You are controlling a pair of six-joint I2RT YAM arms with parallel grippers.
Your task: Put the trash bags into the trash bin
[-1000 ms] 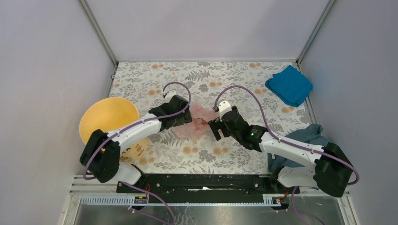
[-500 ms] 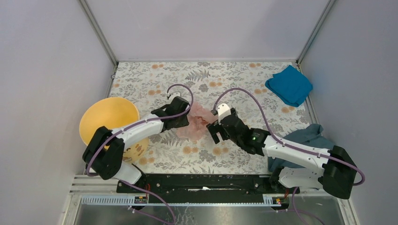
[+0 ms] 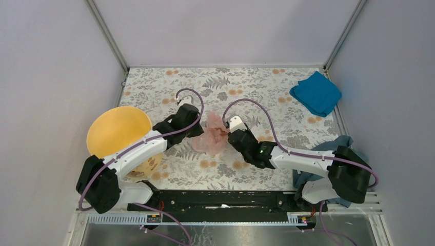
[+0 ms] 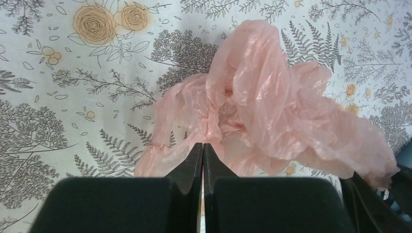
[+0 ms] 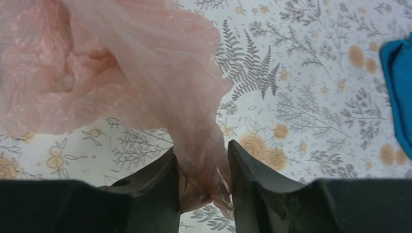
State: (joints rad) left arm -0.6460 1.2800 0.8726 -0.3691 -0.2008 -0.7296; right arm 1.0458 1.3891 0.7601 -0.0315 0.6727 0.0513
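Observation:
The pale pink trash bag (image 3: 211, 136) lies crumpled on the floral table between both arms. My left gripper (image 3: 199, 133) is at its left edge; in the left wrist view its jaws (image 4: 202, 145) are shut, with the bag (image 4: 262, 97) lying beyond their tips. My right gripper (image 3: 230, 135) is at the bag's right edge. In the right wrist view its jaws (image 5: 201, 150) stand partly apart, and a bunch of the bag (image 5: 97, 63) hangs between them. The yellow-orange trash bin (image 3: 119, 130) stands at the left, beside the left arm.
A bright blue folded cloth (image 3: 315, 93) lies at the back right, its edge showing in the right wrist view (image 5: 398, 97). A dark teal cloth (image 3: 328, 148) lies under the right arm near its base. Grey walls enclose the table on three sides.
Both grippers are still at the bag. The left jaws have shut, the right jaws have narrowed round a fold, and the bag has bunched up.

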